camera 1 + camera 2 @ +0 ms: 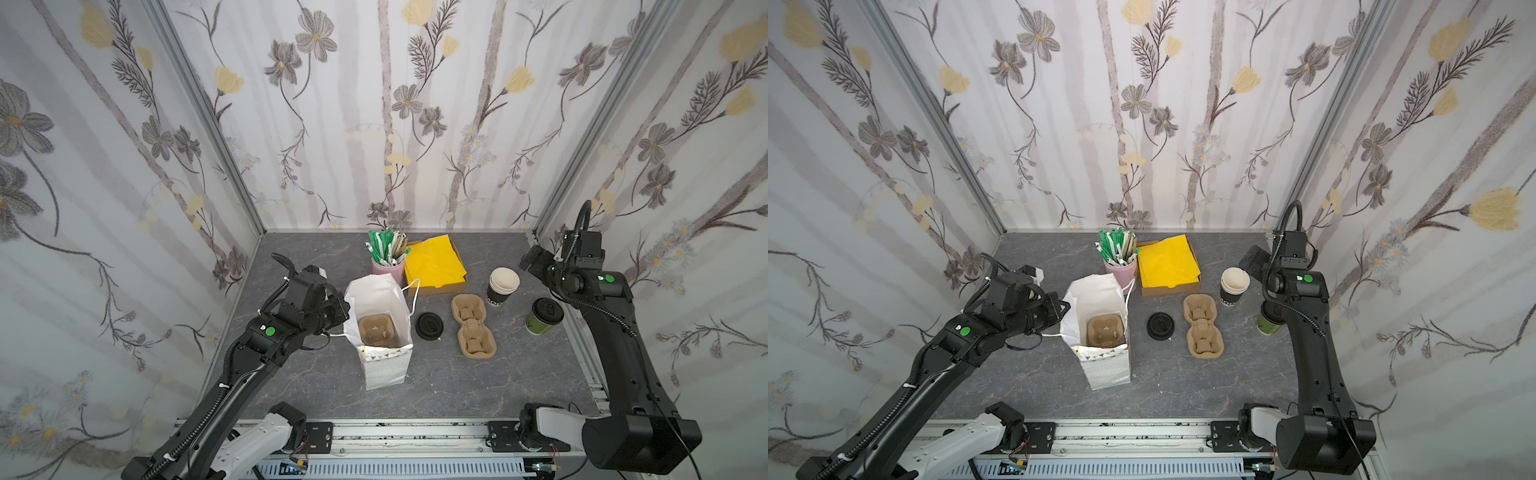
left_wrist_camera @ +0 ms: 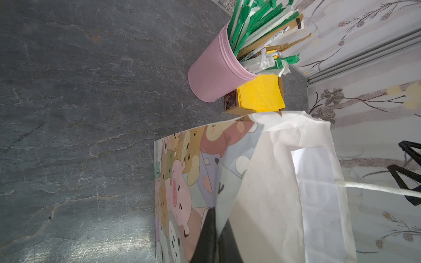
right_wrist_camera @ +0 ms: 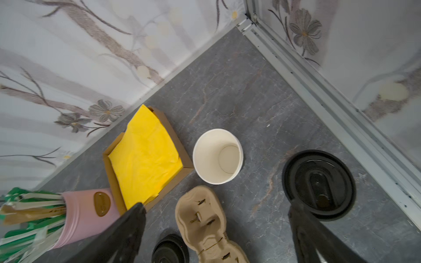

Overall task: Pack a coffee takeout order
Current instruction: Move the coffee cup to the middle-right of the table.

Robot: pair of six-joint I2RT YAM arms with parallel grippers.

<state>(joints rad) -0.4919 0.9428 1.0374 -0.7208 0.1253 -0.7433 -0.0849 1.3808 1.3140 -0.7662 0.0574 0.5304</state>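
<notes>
Two hands in play. Pinches the bag (image 1: 374,297) wall in the shut left hand (image 2: 214,218), propping the mouth open over a carrier (image 1: 376,330) inside. Leaves sticks (image 1: 384,247), napkin (image 1: 434,259), loose lid (image 1: 429,326), spare carrier (image 1: 473,328) between. Hovers the right hand (image 3: 216,205), spread, empty, above and behind the lidded cup (image 1: 542,318) by the desk's (image 1: 457,374) right edge. Calls for a drop nearward, straddling its upright axis. Favours the right arm, far nearer. Offers little room by the rail (image 1: 584,357), plenty toward the bag.
</notes>
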